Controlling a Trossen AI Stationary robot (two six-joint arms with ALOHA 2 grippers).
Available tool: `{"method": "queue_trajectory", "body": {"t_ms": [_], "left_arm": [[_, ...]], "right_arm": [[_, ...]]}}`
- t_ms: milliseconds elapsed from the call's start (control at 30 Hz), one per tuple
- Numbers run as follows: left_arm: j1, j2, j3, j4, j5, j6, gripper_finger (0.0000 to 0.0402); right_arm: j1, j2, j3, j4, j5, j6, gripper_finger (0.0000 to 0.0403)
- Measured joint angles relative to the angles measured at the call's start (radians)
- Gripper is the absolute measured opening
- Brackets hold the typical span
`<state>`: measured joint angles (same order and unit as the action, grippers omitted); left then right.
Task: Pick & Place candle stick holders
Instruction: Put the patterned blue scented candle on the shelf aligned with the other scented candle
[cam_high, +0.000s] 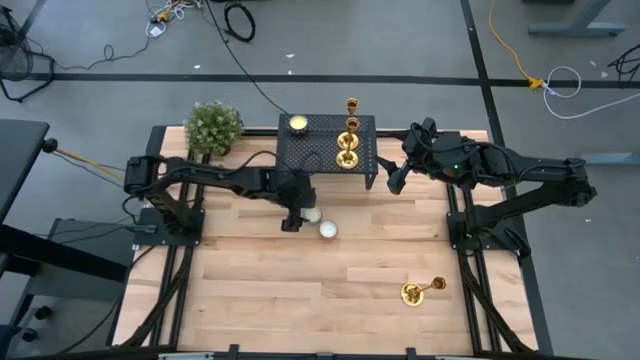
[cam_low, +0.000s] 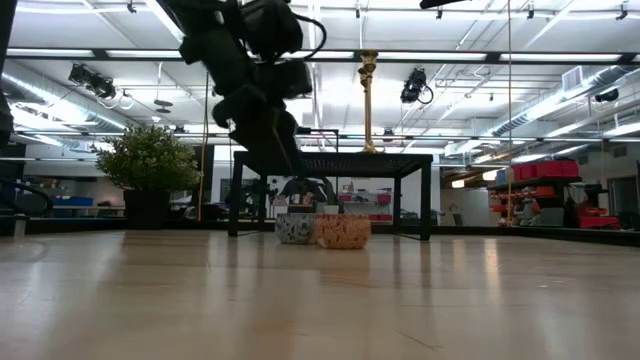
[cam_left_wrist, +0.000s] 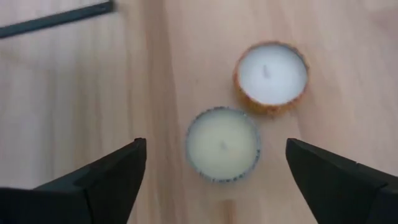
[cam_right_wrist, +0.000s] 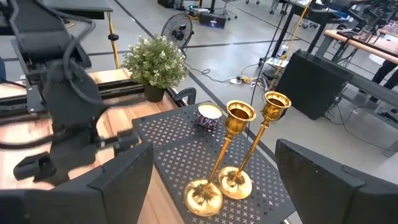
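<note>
While we look down from the high view, we see two candlesticks (cam_high: 349, 140) standing upright on the black stand (cam_high: 310, 150) at the upper middle of the frame, their bases touching or almost touching. A third candlestick (cam_high: 421, 291) stands upright on the table (cam_high: 250, 290), at the lower right of the frame, well apart from the others.

Our left gripper (cam_high: 293, 222) hangs just below the stand in the picture, close above a pale candle (cam_high: 312, 214). In the left wrist view its fingers (cam_left_wrist: 102, 177) stand wide apart on both sides of this candle and hold nothing; a second candle (cam_high: 327, 229) with an orange rim sits just beside the first.

Our right gripper (cam_high: 396, 183) is at the right edge of the stand, its jaws wide open and empty. In the right wrist view the two candlesticks on the stand show between its fingers (cam_right_wrist: 118, 180), apart from them. A small candle (cam_high: 298, 124) sits on the stand's upper left part, and a plant (cam_high: 213, 127) stands to the left of the stand.
</note>
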<state>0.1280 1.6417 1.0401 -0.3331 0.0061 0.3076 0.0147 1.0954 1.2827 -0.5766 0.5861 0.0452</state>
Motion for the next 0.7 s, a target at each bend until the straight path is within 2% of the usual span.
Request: {"method": "queue_trajectory", "body": {"t_ms": [267, 700], "left_arm": [[0.0, 0.066, 0.001, 0.011, 0.033, 0.131, 0.0396], [0.006, 0.145, 0.01, 0.039, 0.083, 0.142, 0.0392]], "right_arm": [[0.0, 0.0, 0.0, -0.001, 0.0, 0.001, 0.0336], [-0.001, 0.0, 0.0, -0.016, 0.0, 0.026, 0.0336]]}}
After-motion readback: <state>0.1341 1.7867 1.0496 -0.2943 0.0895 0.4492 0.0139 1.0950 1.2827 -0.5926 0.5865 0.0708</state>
